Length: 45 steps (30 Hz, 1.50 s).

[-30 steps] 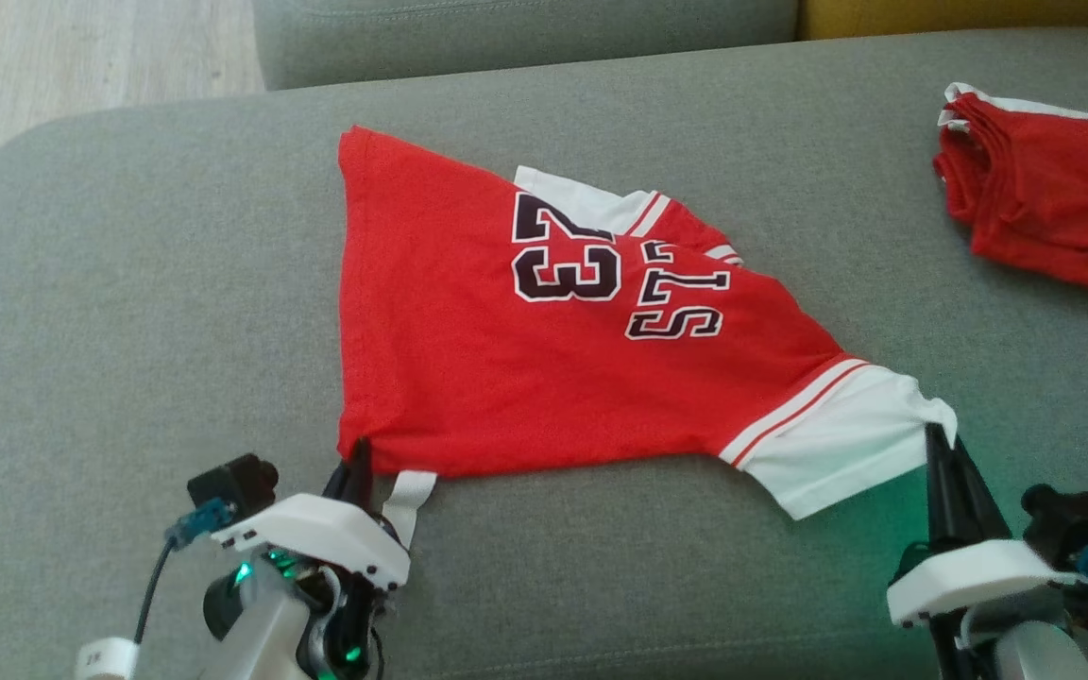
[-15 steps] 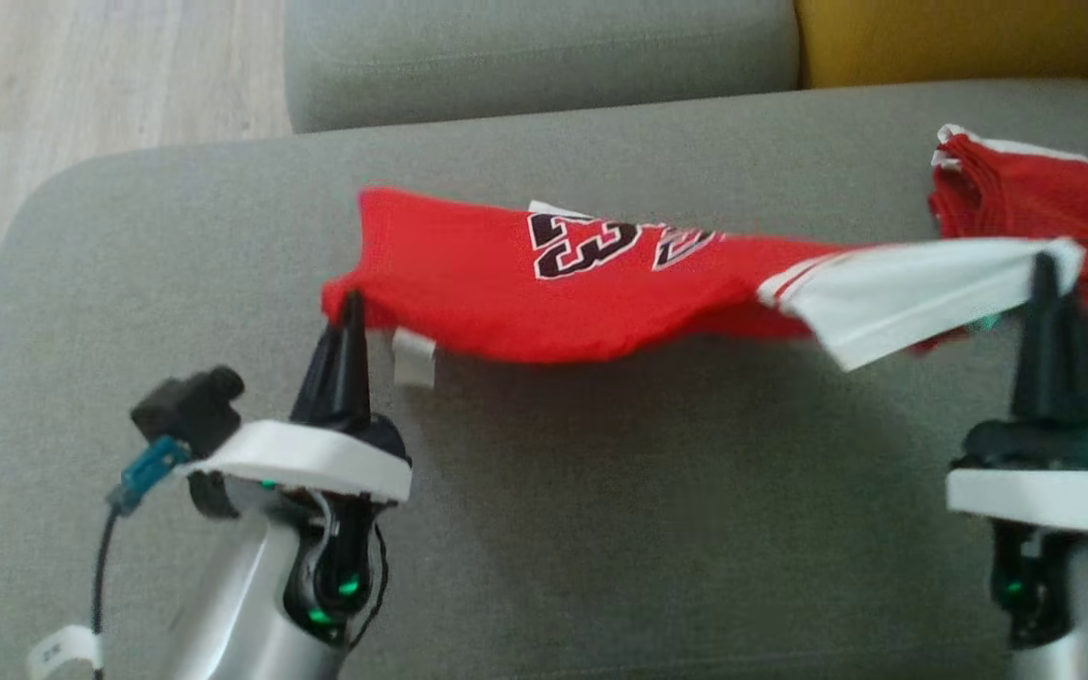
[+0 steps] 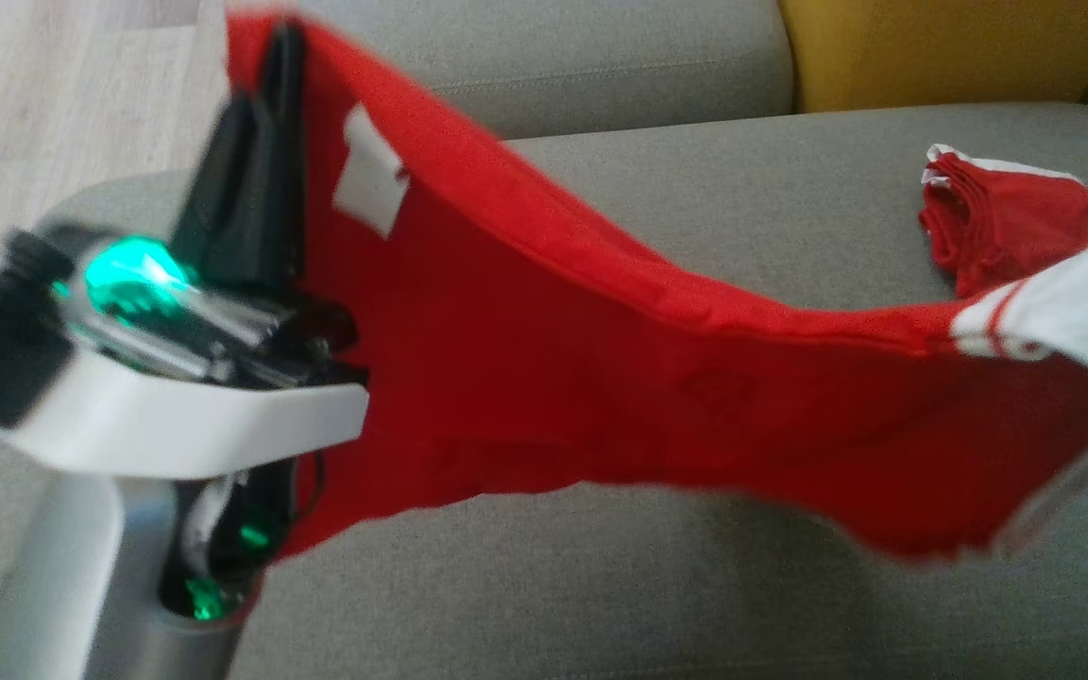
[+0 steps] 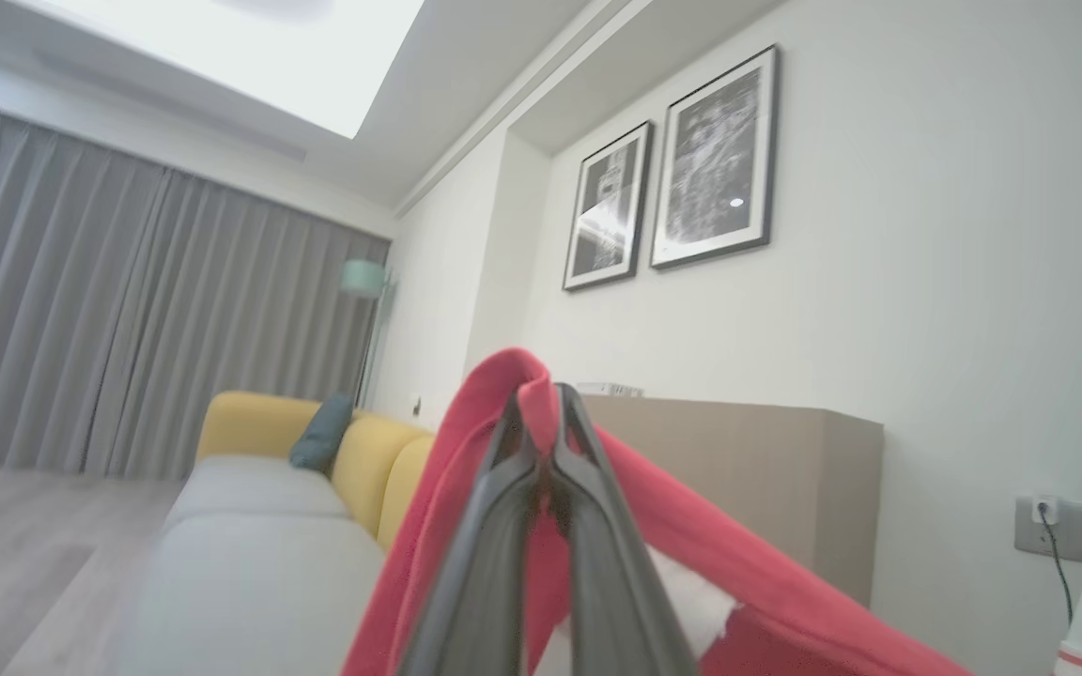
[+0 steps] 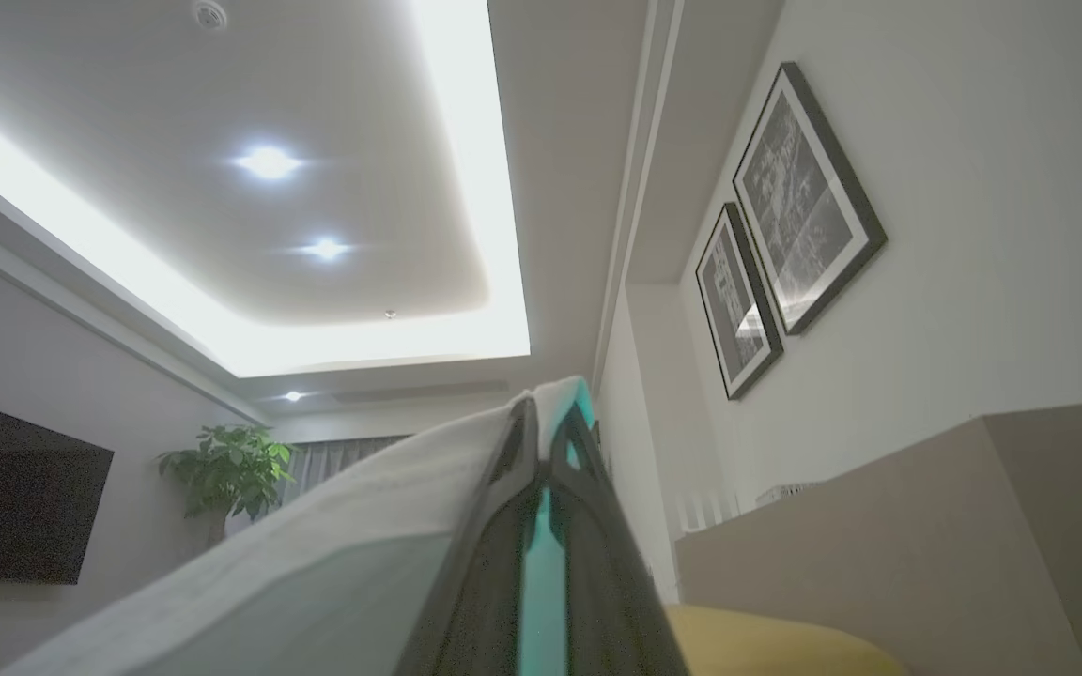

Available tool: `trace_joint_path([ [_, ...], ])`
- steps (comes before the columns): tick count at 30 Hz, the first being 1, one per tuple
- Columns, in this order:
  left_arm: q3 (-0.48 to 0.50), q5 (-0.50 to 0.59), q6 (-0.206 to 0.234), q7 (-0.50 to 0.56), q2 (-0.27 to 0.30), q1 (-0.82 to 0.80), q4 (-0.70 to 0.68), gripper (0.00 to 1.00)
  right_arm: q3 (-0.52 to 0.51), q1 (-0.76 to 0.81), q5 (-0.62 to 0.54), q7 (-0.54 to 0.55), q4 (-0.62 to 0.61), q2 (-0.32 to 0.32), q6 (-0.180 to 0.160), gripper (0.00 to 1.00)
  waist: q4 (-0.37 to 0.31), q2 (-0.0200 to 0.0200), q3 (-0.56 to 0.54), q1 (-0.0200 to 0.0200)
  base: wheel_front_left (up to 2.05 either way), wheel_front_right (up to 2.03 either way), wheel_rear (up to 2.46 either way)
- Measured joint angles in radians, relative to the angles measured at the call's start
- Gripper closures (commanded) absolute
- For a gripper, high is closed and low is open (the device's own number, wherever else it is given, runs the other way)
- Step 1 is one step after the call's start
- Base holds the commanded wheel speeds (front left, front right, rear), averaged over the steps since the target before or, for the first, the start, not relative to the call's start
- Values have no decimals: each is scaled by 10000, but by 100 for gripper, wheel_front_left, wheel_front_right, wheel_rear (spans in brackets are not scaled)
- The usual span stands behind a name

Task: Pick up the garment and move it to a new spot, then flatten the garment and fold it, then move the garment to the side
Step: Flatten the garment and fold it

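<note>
The garment [image 3: 601, 378], a red jersey with a white sleeve [image 3: 1087, 302], hangs in the air above the grey sofa seat [image 3: 695, 604], stretched between my two grippers. My left gripper [image 3: 281, 42] is raised at the upper left, shut on the red hem corner beside a white label [image 3: 369, 179]. In the left wrist view the left gripper [image 4: 541, 399] pinches a fold of red cloth [image 4: 691, 535]. In the right wrist view the right gripper [image 5: 546, 413] is shut on the white sleeve [image 5: 316, 563]. The jersey's printed front is hidden.
A second red garment [image 3: 1007, 217] lies folded at the back right of the seat. A grey backrest cushion [image 3: 601, 57] and a yellow cushion [image 3: 941, 47] stand behind. Wooden floor [image 3: 43, 85] lies to the left.
Both grippers have risen with the jersey, lifting it off the seat where it lay, so it now hangs between them. The left gripper has come up close to the camera.
</note>
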Motion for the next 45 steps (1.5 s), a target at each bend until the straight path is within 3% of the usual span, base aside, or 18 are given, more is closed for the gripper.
trace_joint_path([
  [7, -44, 357, 52, 1154, 293, -1446, -1003, 100, -359, -845, -272, 531, -1235, -4, 0, 100, 16, 0, 403, 0, 0, 0, 0],
  [13, 58, 109, 35, 1843, 374, -2543, 198, 100, -259, -2002, -591, 1122, -775, -21, 0, 100, 66, 0, 1232, 0, 0, 0, 0],
  [19, 504, -40, -284, 1950, 445, -4462, 3072, 100, 612, -4564, -606, 1283, 1839, -151, 0, 100, 67, 0, 2418, 3, 0, 0, 0],
  [23, 639, 414, -579, 1860, 581, -7318, 5712, 100, 982, -7950, -1141, 754, 4869, -288, 0, 100, -67, -1, 3437, 5, 0, 0, 0],
  [28, 631, 1323, -738, 909, 911, -9685, 8245, 100, 784, -10798, -1770, 61, 7670, -253, 0, 100, -536, -1, 4052, 5, 0, 0, 0],
  [32, 512, 1866, -940, -184, 907, -10948, 9421, 100, 836, -11941, -1444, -132, 8661, -313, 0, 100, -858, 0, 4532, 0, 0, 0, 0],
  [38, 604, 1850, -1221, -1459, 928, -11097, 10993, 100, 2157, -11184, -602, -169, 8495, -265, 0, 100, -1123, -1, 5610, 2, 0, 0, 0],
  [45, 1237, 1074, -1486, -1772, 683, -8815, 12040, 100, 2679, -8374, -27, -169, 7986, -259, 0, 100, -1151, -1, 6539, 5, 0, 0, 0],
])
